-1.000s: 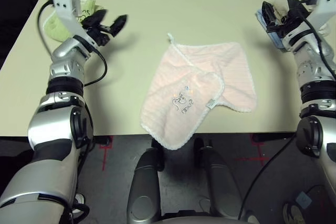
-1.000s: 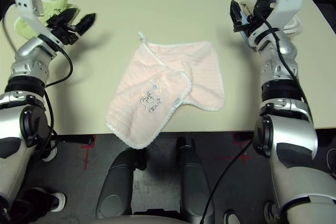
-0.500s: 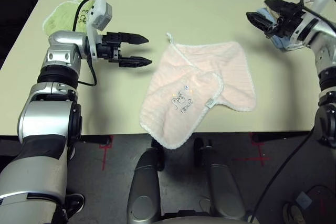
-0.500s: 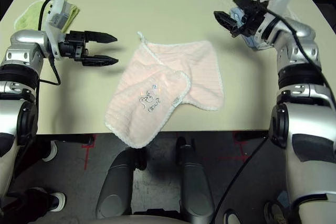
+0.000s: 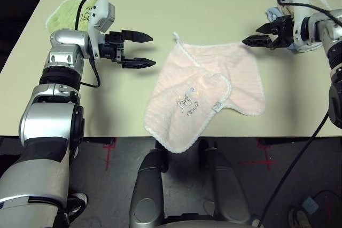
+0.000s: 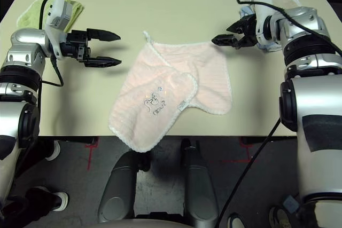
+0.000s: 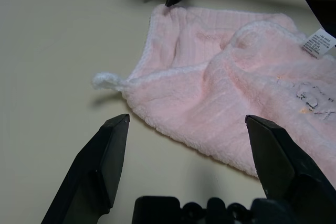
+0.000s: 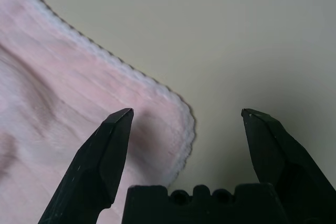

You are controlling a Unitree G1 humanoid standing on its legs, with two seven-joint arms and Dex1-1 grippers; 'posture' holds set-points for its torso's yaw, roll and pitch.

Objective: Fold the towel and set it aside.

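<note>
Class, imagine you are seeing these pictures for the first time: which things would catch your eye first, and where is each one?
The pink towel lies rumpled at the table's near edge, one corner folded over and its near corner hanging off. The two open claws face it from either side: the left claw short of the looped corner, the right claw over the far right corner. A green towel lies behind the left arm.

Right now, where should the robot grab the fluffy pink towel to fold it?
Probably by its two far corners. The pale pink fluffy terry towel lies flat, one near corner already flopped over. The open left gripper faces the corner with the small white loop from the left; the open right gripper hovers at the far right corner. Each can pinch the scalloped edge from its own side.
</note>
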